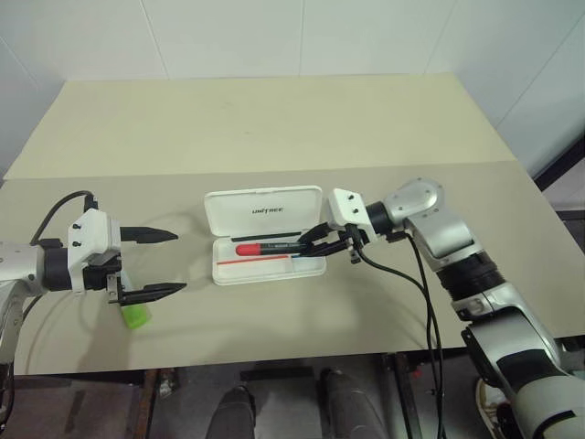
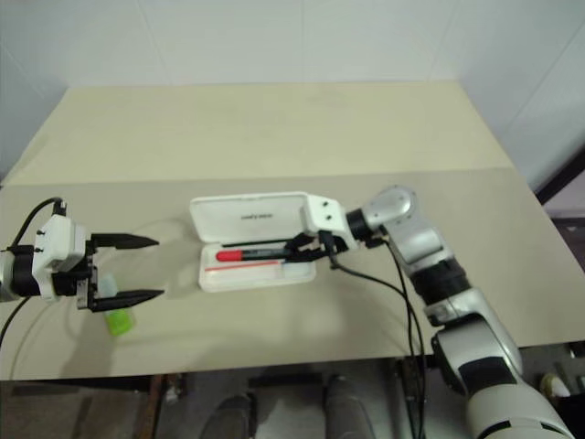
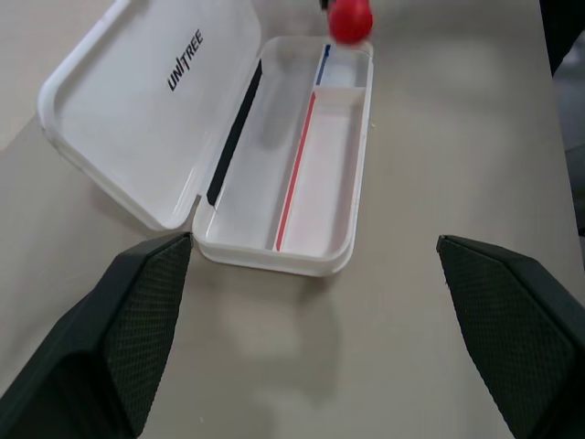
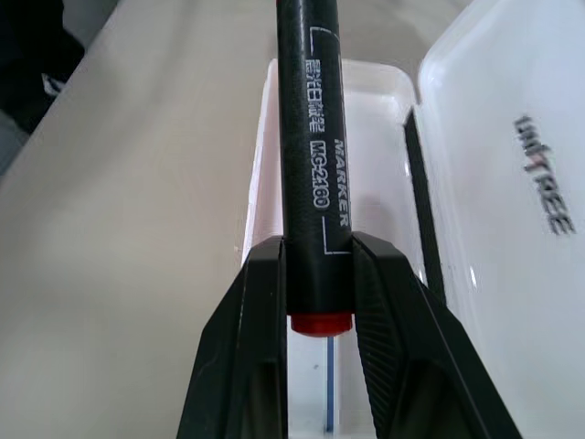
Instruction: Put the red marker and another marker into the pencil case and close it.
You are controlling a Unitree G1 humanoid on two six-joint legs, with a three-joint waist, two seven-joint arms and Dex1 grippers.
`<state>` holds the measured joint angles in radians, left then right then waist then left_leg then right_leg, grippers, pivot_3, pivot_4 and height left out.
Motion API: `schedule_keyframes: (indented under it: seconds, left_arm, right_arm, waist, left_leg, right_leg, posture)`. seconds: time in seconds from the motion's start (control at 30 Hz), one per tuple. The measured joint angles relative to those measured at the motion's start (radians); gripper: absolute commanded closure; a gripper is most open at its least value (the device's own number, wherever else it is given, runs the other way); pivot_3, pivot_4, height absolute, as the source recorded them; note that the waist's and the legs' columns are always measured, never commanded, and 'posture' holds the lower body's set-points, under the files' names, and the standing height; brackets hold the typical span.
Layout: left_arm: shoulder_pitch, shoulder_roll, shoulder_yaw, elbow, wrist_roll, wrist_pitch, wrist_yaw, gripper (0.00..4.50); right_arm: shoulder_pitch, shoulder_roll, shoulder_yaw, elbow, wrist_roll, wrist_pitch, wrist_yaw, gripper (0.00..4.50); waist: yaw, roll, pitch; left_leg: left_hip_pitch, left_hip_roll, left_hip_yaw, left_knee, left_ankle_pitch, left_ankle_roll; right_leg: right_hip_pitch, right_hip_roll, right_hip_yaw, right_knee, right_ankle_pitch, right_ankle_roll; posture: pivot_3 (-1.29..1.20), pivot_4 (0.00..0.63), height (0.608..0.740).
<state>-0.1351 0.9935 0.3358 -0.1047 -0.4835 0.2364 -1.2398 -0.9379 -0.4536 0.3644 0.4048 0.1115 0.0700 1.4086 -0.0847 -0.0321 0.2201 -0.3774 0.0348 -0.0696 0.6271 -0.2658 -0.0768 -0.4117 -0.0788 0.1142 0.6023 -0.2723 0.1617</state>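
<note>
The right gripper (image 1: 322,240) is clamped on the red marker (image 1: 265,247), holding it over the open pencil case (image 1: 265,236). The left gripper (image 1: 163,263) gapes empty above the green marker (image 1: 136,315) on the table (image 1: 274,128); nothing is packed yet.

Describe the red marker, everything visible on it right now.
The thick red-and-black plastic marker has a bright red cap end and a black barrel with white print reading "MARKER", plus a small red plug at the barrel's tail. It lies roughly level, lengthwise over the open tray of the flat white hard-plastic pencil case, red end toward the robot's left. The right gripper is shut on the barrel's tail end, fingers pressing either side. Whether it touches the tray is unclear.
</note>
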Motion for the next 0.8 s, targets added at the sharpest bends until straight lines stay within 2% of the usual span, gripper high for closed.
schedule_keyframes:
  seconds: [0.1, 0.33, 0.8]
  left_arm:
    - [0.005, -0.025, -0.004, -0.007, 0.0, 0.0, 0.02, 0.0]
    - [0.021, -0.038, -0.003, -0.028, 0.0, 0.003, 0.048, 0.0]
    - [0.026, -0.053, -0.006, -0.072, -0.001, 0.013, 0.077, 0.0]
  right_arm:
    - [-0.082, 0.09, 0.036, 0.151, -0.076, -0.074, -0.042, 3.87]
    - [-0.158, 0.145, 0.061, 0.378, -0.178, -0.23, -0.087, 3.87]
    - [-0.179, 0.171, 0.061, 0.468, -0.25, -0.309, -0.106, 3.87]
  waist:
    - [-0.011, 0.0, 0.0]
    - [-0.012, 0.0, 0.0]
    - [-0.029, 0.0, 0.0]
  left_leg:
    - [0.0, 0.0, 0.0, 0.0, 0.0, 0.0]
    - [0.0, 0.0, 0.0, -0.002, 0.0, 0.0]
    - [0.001, 0.0, 0.0, -0.001, 0.0, 0.0]
  right_leg:
    - [-0.001, 0.0, 0.0, 0.002, 0.0, 0.0]
    - [-0.002, 0.0, 0.0, 0.004, -0.001, 0.0]
    - [-0.002, 0.0, 0.0, 0.005, -0.001, 0.0]
  posture:
    - [0.0, 0.15, 0.74]
    - [0.0, 0.15, 0.74]
    - [0.0, 0.15, 0.74]
